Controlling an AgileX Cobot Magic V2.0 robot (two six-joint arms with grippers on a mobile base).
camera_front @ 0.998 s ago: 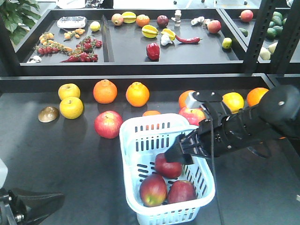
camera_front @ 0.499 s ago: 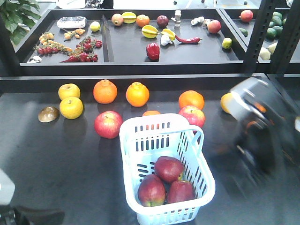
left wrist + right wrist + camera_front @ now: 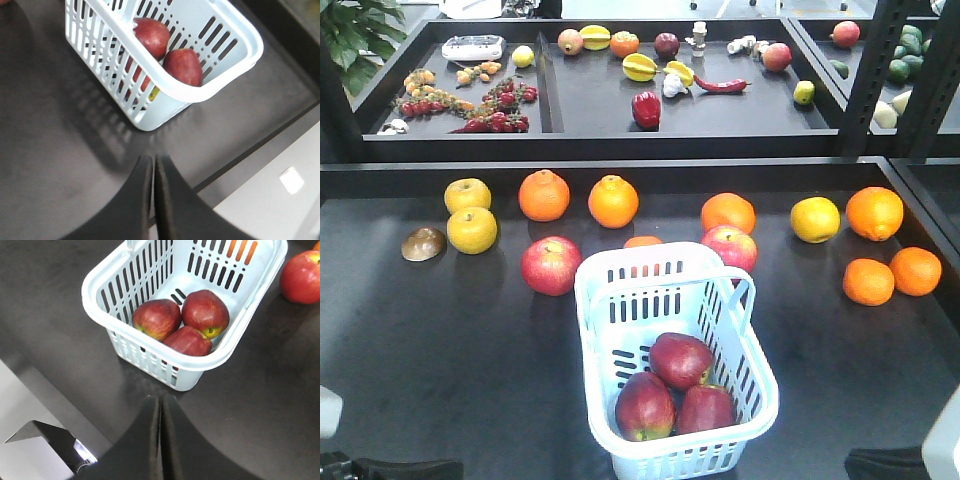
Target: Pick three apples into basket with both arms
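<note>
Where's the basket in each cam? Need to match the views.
Front: basket bottom centre, near end toward camera.
Left wrist: basket top, running off the upper edge, corner above the shut left gripper.
Right wrist: basket top centre, above the shut right gripper.
Shared landmark: three apples inside.

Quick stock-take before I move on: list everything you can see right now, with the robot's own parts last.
apples: three, dark red, in the basket
basket: one, pale blue-white, front table
pinkish-red apples: two, behind the basket
oranges: about eight, orange, table's back and right
yellow fruits: three, table's back row
brown disc: one, far left
back trays: mixed produce, red pepper, chilli
left claw: black, shut, empty
right claw: black, shut, empty
</note>
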